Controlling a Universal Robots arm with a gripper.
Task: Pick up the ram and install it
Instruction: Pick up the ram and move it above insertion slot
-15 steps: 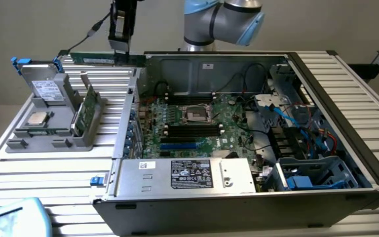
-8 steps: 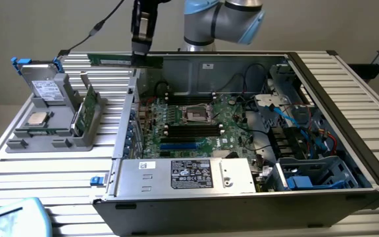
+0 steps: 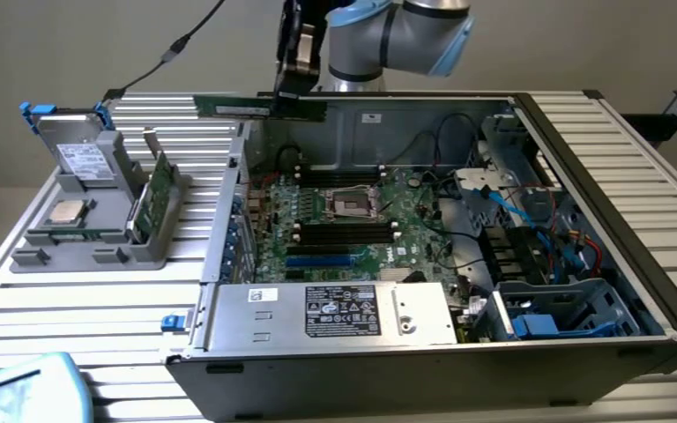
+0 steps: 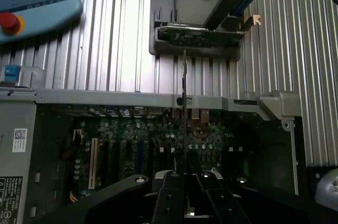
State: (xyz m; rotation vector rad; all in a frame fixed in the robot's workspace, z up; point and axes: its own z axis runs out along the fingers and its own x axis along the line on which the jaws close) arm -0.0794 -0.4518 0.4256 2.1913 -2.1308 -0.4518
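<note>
Ram, the long thin dark-green circuit-board stick (image 3: 233, 106), hangs level in the nearly closed claw (image 3: 295, 103) above the open grey computer case's (image 3: 415, 123) far wall, its length jutting toward the exterior view's left.

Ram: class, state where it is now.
In the exterior view, the gripper holds the ram level above the case's far corner, on that view's left.
</note>
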